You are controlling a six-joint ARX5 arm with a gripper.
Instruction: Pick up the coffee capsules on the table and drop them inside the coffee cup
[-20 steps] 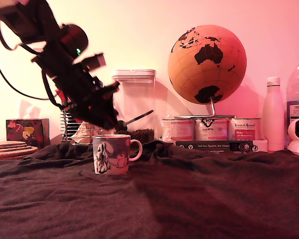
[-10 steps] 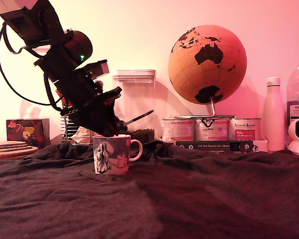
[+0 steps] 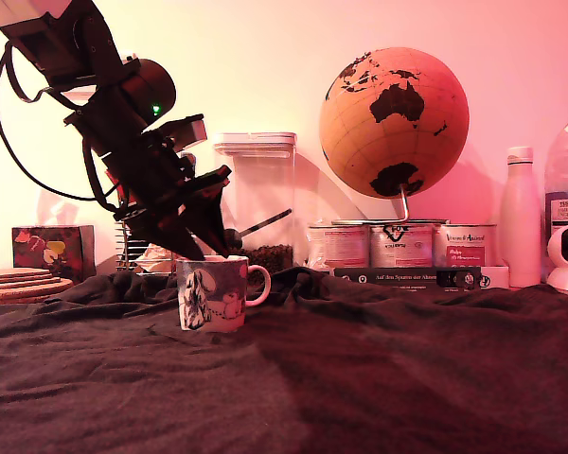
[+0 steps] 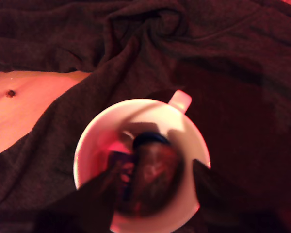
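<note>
Jaws: spread wide, one dark finger (image 4: 94,194) on each side of the cup's mouth, nothing between them; gripper (image 3: 213,248) poised directly over the cup (image 3: 214,292).

Capsules: inside the cup, lying in a blurred heap; a brown one (image 4: 153,177) on top, a dark blue one (image 4: 122,167) beside it. Exact count cannot be told.

Cup: upright on the table (image 3: 379,378), handle turned to the exterior view's right.

Table around the cup: no capsule visible on the cloth.

Step, as judged: release over the cup. Best done by lifting straight up, fingers clear of the rim, so the cup is not tipped.
</note>
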